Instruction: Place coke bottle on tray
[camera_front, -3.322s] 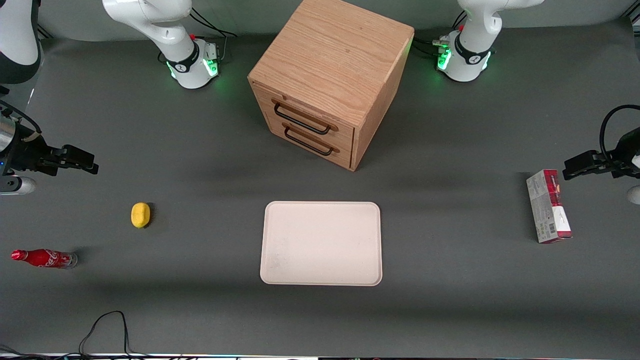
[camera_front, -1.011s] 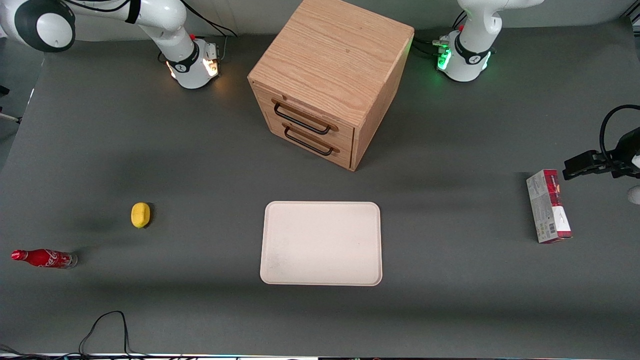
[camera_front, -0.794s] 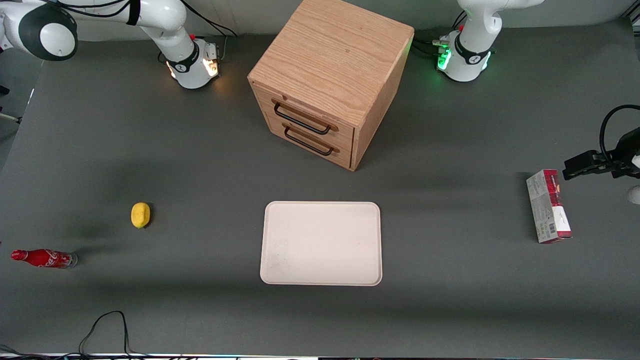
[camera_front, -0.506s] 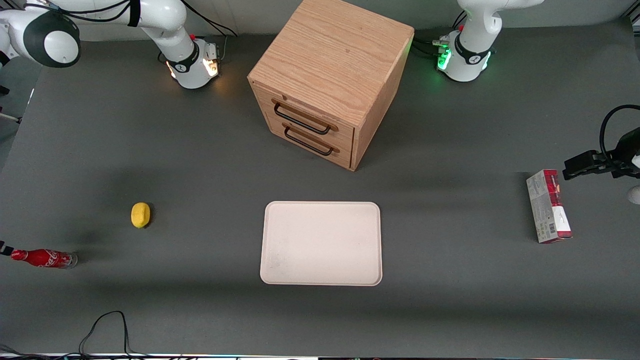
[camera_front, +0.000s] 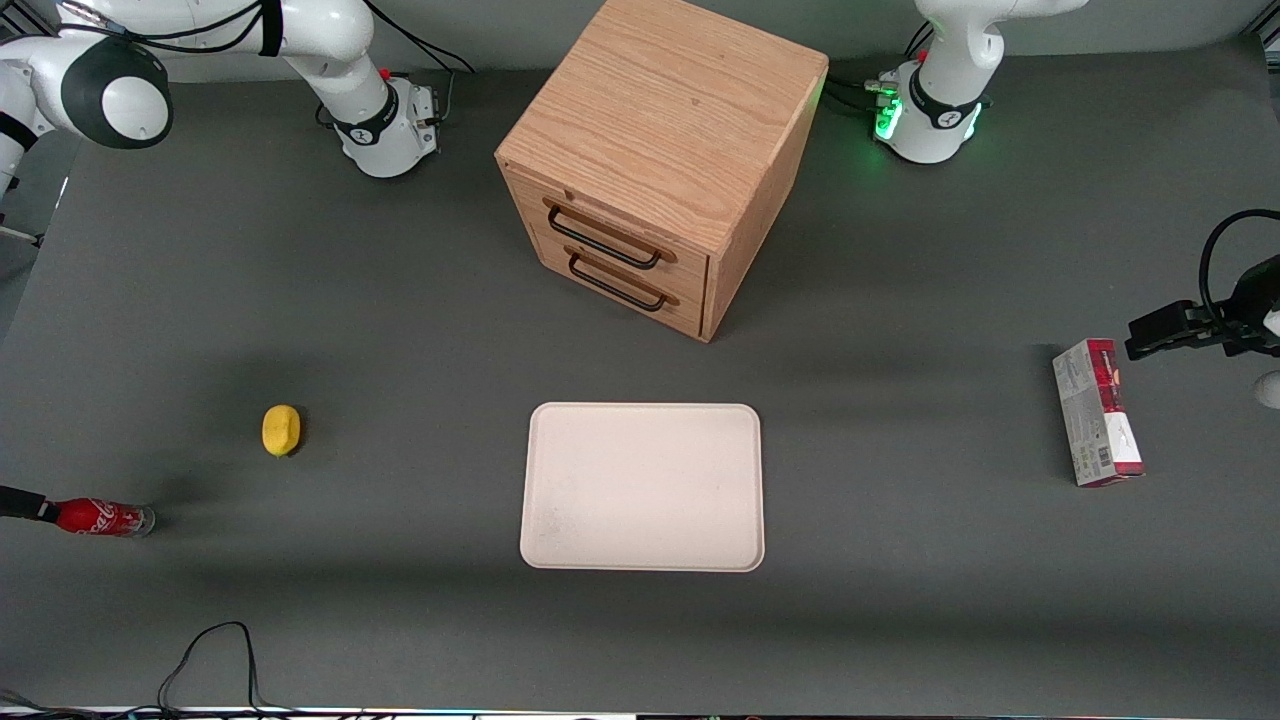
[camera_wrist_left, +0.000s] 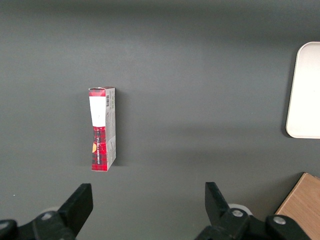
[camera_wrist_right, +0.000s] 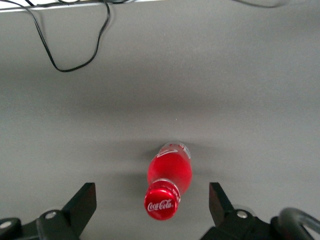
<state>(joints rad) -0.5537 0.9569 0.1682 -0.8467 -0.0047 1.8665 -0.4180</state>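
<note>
Grey table surface (camera_front: 400, 620), working arm's end: the coke bottle (camera_wrist_right: 169, 181) is seen lying on its side, cap toward the wrist camera. The gripper (camera_wrist_right: 152, 205) is held above it, jaws spread wide with the bottle centred between them. The tray (camera_front: 641, 487) lies well apart, mid-table.
</note>
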